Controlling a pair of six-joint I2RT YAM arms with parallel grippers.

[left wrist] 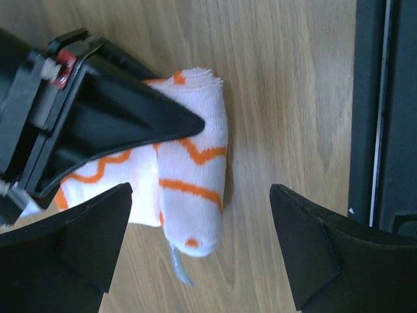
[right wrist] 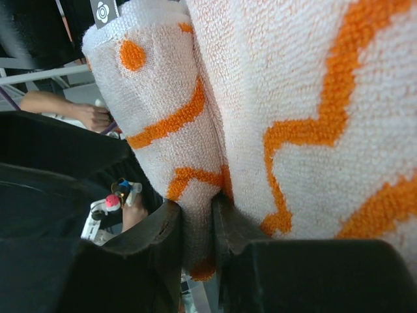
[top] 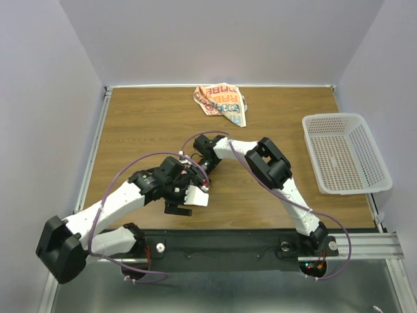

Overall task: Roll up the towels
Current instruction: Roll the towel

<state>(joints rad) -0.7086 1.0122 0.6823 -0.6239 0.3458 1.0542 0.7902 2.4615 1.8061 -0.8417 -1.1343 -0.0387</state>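
A partly rolled white towel with orange zigzag lines (top: 198, 196) lies on the table near the front edge. In the left wrist view its roll (left wrist: 193, 189) lies on the wood between my wide-open left gripper (left wrist: 201, 192), which touches nothing. My right gripper (right wrist: 195, 218) is shut on a fold of this towel (right wrist: 293, 98); its black fingers (left wrist: 130, 124) press on the towel's flat part. In the top view my left gripper (top: 182, 202) and right gripper (top: 203, 175) meet over the towel. The second towel (top: 221, 101), with orange-red lettering, lies crumpled at the back.
A white perforated basket (top: 345, 154) stands at the right edge of the table. The black mounting rail (top: 247, 242) runs along the front edge, close to the rolled towel. The two arms' purple cables loop over the middle of the table.
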